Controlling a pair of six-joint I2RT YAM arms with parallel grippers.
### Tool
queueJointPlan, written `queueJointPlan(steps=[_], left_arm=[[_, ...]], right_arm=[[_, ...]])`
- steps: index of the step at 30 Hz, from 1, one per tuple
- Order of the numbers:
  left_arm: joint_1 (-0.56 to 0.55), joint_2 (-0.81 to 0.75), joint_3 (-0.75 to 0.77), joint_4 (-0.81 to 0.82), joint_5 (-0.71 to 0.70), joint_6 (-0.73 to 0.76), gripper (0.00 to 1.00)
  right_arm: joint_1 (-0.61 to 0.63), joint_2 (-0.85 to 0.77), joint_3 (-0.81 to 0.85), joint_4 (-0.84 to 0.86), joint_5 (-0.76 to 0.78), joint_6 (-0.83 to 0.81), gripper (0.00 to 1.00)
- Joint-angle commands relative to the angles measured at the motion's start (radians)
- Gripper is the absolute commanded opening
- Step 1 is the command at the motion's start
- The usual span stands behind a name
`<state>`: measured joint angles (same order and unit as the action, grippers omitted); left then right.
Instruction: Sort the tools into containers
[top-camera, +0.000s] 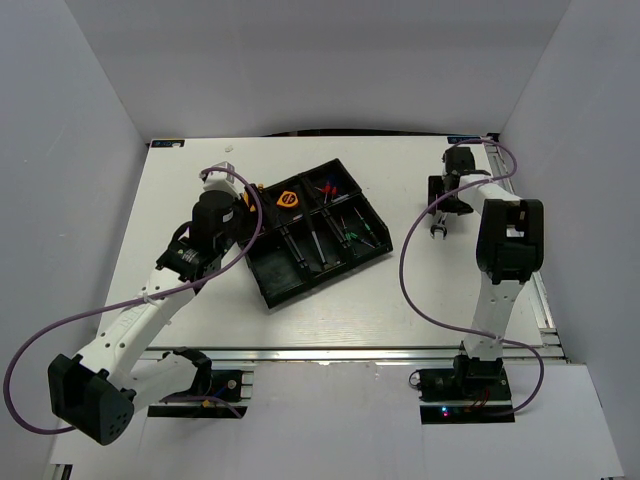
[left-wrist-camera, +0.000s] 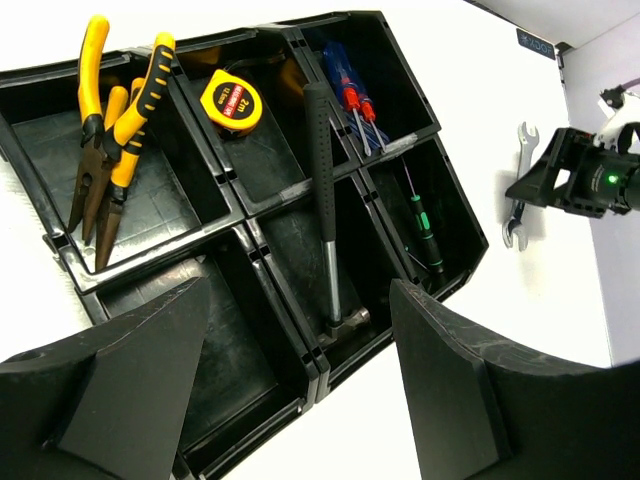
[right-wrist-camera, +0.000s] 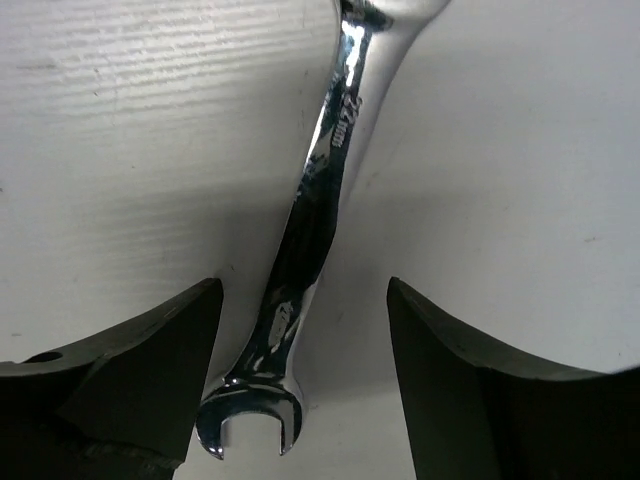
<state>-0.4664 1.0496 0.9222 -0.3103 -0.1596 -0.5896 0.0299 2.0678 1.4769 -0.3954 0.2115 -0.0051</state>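
Observation:
The black tray (top-camera: 276, 298) lies mid-table; in the left wrist view (left-wrist-camera: 468, 238) it holds two yellow-handled pliers (left-wrist-camera: 110, 140), a yellow tape measure (left-wrist-camera: 230, 102), a hammer (left-wrist-camera: 326, 210) lying across a divider, two red-blue screwdrivers (left-wrist-camera: 350, 95) and a green-black tool (left-wrist-camera: 426, 228). I cannot make out the black-handled screwdriver. The silver wrench (right-wrist-camera: 320, 220) (top-camera: 437, 226) lies flat on the table right of the tray. My right gripper (right-wrist-camera: 303, 285) is open and straddles the wrench, low over it. My left gripper (left-wrist-camera: 300, 285) is open and empty above the tray's left edge.
White walls enclose the table on three sides. The right arm's upright link (top-camera: 508, 250) stands near the table's right edge. Purple cables (top-camera: 405, 270) loop beside both arms. The left arm (top-camera: 150, 310) reaches across the table's left part.

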Motion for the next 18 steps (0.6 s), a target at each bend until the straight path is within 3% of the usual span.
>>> queueJointPlan(steps=[1, 18], left_arm=[[0.005, -0.007, 0.009, 0.013, 0.018, -0.01, 0.83], [0.005, 0.023, 0.021, 0.039, 0.081, -0.027, 0.83]], right_arm=[[-0.01, 0.031, 0.066, 0.012, 0.005, 0.027, 0.73], [-0.096, 0.063, -0.009, 0.017, -0.144, 0.07, 0.29]])
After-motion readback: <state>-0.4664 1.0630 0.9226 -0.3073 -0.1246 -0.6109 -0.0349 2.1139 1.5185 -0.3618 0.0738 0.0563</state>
